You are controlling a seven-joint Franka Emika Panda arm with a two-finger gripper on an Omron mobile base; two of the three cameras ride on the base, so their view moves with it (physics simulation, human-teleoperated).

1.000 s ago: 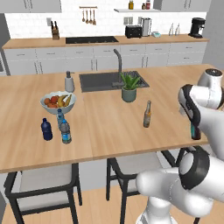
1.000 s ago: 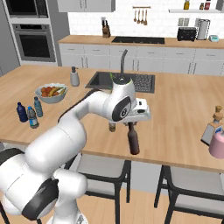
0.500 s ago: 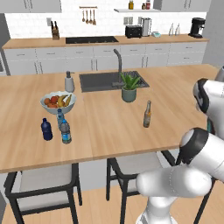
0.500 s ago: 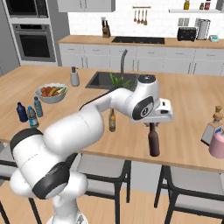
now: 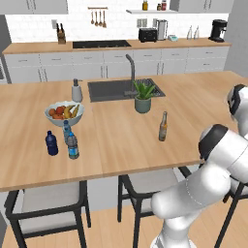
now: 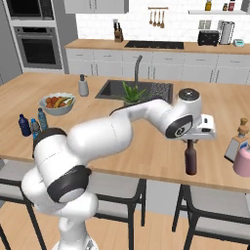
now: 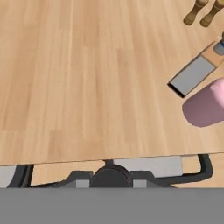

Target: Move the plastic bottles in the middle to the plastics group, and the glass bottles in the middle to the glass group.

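The jaws pinch the neck of the dark brown bottle, which hangs upright beneath them over the counter near its front edge; a slip there could send it past the edge to the stool below; beyond the jaws, the two wooden pepper mills stand, with a pink container and a grey block nearer, which a swing could knock; the amber bottle stands well apart.
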